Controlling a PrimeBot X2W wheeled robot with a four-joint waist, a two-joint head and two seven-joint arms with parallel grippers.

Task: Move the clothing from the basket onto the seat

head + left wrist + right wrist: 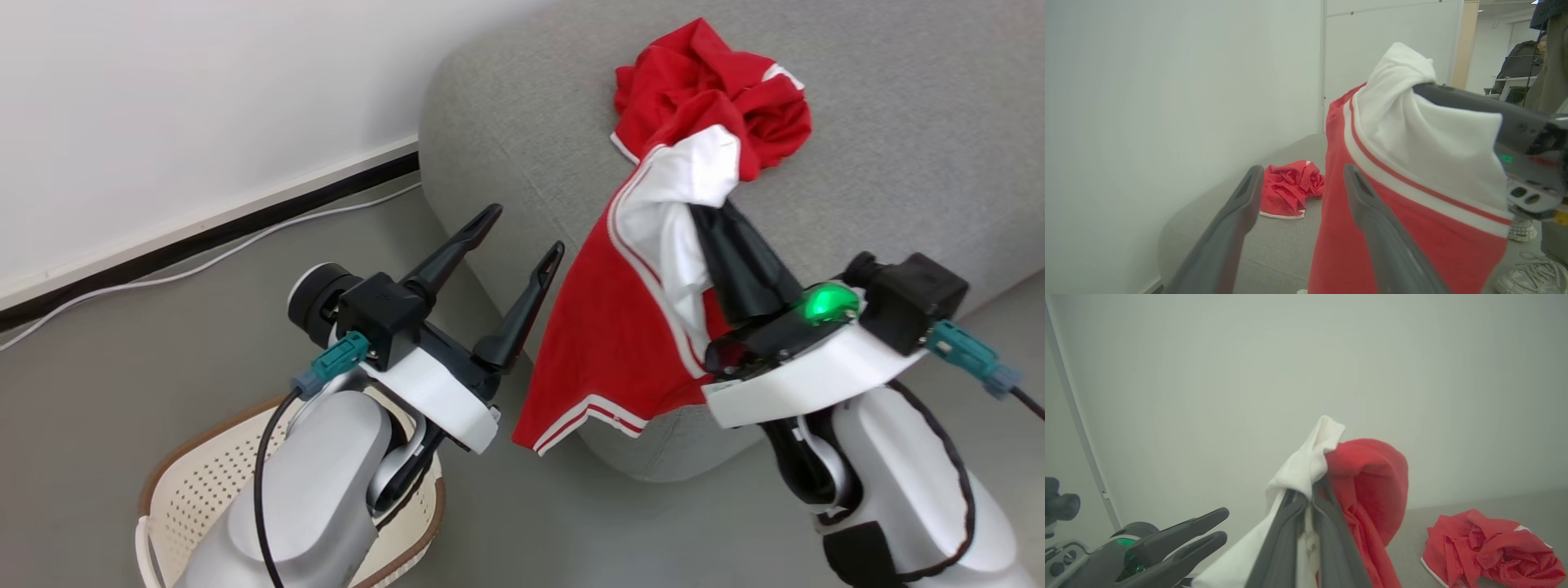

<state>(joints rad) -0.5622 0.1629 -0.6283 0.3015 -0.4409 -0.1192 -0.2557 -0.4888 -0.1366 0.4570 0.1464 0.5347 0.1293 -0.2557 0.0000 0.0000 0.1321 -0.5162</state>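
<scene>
Two red garments: the crumpled garment is lying on the one seat at 1 o'clock; the hanging garment is being pinched by the right tool. The left tool is standing spread. The head view is adding one basket at 7 o'clock, the left wrist view shoes

A plain white wall meets the smooth grey floor along a black skirting strip, with a white cable lying just beside it. Farther off stands a pale wooden door; the light is even.
</scene>
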